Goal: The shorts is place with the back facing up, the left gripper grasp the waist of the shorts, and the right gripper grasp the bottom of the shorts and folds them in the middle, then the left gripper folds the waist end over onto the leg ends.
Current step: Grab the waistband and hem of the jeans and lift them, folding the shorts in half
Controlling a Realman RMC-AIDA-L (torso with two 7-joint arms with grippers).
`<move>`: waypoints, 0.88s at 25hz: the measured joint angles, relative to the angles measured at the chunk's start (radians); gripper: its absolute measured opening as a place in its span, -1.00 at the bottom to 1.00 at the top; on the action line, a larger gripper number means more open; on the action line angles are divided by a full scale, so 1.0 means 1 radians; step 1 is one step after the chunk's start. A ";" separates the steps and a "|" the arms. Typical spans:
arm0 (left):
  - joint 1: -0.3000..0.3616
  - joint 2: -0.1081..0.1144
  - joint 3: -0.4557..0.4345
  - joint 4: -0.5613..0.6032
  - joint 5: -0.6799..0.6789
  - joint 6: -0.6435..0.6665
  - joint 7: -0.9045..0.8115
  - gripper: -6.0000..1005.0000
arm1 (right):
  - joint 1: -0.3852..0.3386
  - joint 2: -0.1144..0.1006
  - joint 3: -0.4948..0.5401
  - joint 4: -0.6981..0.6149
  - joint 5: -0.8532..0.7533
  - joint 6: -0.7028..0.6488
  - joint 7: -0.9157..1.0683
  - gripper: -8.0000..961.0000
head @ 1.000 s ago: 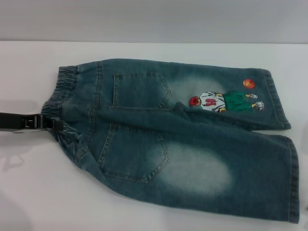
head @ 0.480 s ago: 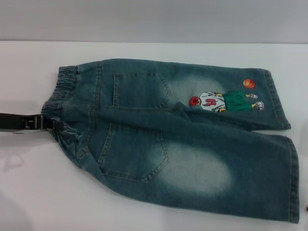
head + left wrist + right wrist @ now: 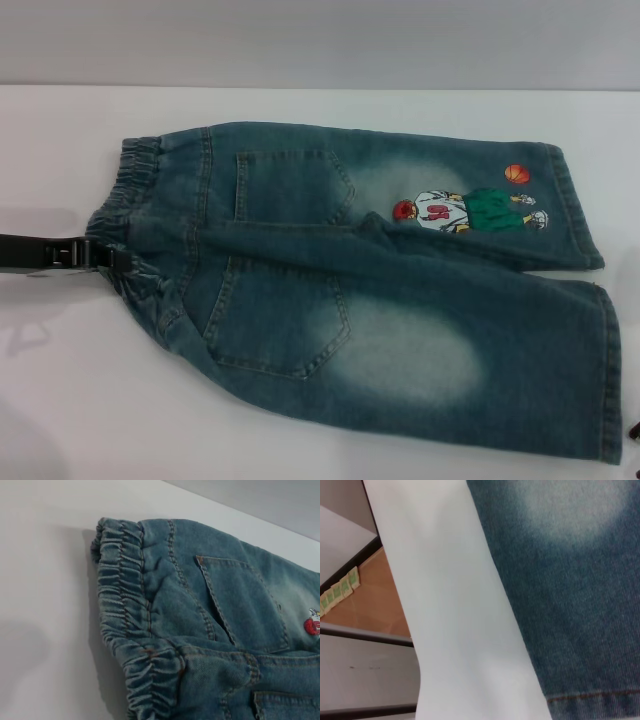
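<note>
The shorts [image 3: 380,300] lie flat on the white table, back up, with both patch pockets and the basketball player print showing. The waist [image 3: 125,190] is at the left and the leg ends [image 3: 610,370] at the right. My left gripper [image 3: 112,258] reaches in from the left edge and is shut on the waist's middle, where the denim bunches. The left wrist view shows the puckered waist [image 3: 120,595] close up. Only a dark sliver of my right gripper [image 3: 634,432] shows at the right edge, just past the nearer leg's hem. The right wrist view shows that leg's hem [image 3: 595,702].
The white table [image 3: 300,440] runs all round the shorts, with a grey wall behind it. In the right wrist view the table's edge [image 3: 395,580] drops off to an orange-brown floor [image 3: 375,605] and dark rails.
The right gripper has crept into view at the right edge near the nearer leg hem. The left gripper and the shorts have hardly moved.
</note>
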 joint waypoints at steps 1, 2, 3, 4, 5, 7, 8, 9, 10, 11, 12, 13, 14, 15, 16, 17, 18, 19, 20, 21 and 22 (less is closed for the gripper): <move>0.000 0.000 0.000 0.000 0.000 0.000 0.000 -0.78 | 0.001 0.001 0.000 0.000 -0.003 0.000 0.000 0.23; 0.000 0.000 0.000 0.000 0.000 0.000 0.000 -0.78 | 0.002 0.003 0.000 -0.001 -0.005 0.001 0.000 0.23; 0.000 0.000 0.000 0.000 0.000 0.000 0.000 -0.78 | 0.003 0.004 0.000 -0.002 -0.007 0.001 0.000 0.23; 0.001 0.000 0.000 0.000 0.000 0.000 0.000 -0.78 | 0.004 0.005 0.000 -0.004 -0.009 0.001 0.000 0.23; 0.001 0.000 0.000 0.000 0.000 0.000 0.000 -0.78 | 0.004 0.007 0.000 -0.006 -0.010 0.002 0.000 0.23; 0.001 0.000 0.000 0.000 0.000 0.000 0.000 -0.78 | 0.005 0.011 0.000 -0.014 -0.011 0.002 0.000 0.24; 0.001 0.000 0.000 0.000 0.000 0.000 0.000 -0.78 | 0.005 0.013 0.000 -0.019 -0.011 0.002 0.001 0.24; 0.001 0.000 0.000 0.000 0.000 0.000 0.000 -0.78 | 0.005 0.014 0.000 -0.022 -0.011 0.002 0.001 0.24; 0.002 0.000 0.000 0.000 0.000 0.000 0.000 -0.78 | 0.006 0.016 0.000 -0.024 -0.011 0.002 0.001 0.24; 0.002 0.000 0.000 0.000 0.000 0.000 0.000 -0.78 | 0.006 0.017 0.000 -0.024 -0.011 0.002 0.001 0.24; 0.002 -0.001 0.000 0.000 0.001 0.001 0.000 -0.78 | 0.007 0.017 0.000 -0.024 -0.011 0.002 0.002 0.24; 0.002 -0.001 0.000 0.000 0.001 0.001 0.000 -0.78 | 0.008 0.019 0.000 -0.024 -0.011 0.002 0.002 0.24; 0.002 -0.001 0.000 0.000 0.001 0.001 0.000 -0.77 | 0.008 0.020 0.000 -0.025 -0.011 0.003 0.002 0.24; 0.002 -0.001 0.000 0.000 0.001 0.001 0.000 -0.77 | 0.008 0.020 0.000 -0.025 -0.011 0.003 0.002 0.24; 0.002 -0.001 0.000 0.000 0.001 0.001 0.000 -0.77 | 0.008 0.021 0.000 -0.025 -0.011 0.003 0.002 0.24; 0.002 -0.001 0.000 0.000 0.001 0.001 0.000 -0.77 | 0.008 0.022 0.000 -0.025 -0.011 0.004 0.002 0.24; 0.002 -0.001 0.000 0.000 0.001 0.001 0.000 -0.77 | 0.008 0.022 0.000 -0.025 -0.011 0.004 0.002 0.24; 0.003 -0.001 0.000 0.000 0.001 0.001 0.003 -0.77 | 0.008 0.022 0.000 -0.025 -0.011 0.004 0.002 0.23; 0.003 -0.001 0.000 0.000 0.001 0.001 0.003 -0.77 | 0.008 0.023 0.000 -0.025 -0.011 0.003 0.002 0.23; 0.003 -0.001 0.000 0.000 0.001 0.001 0.003 -0.77 | 0.008 0.023 0.000 -0.025 -0.011 0.002 0.002 0.23; 0.003 -0.001 0.000 0.000 0.001 0.001 0.005 -0.77 | 0.008 0.024 0.000 -0.025 -0.012 0.000 0.002 0.23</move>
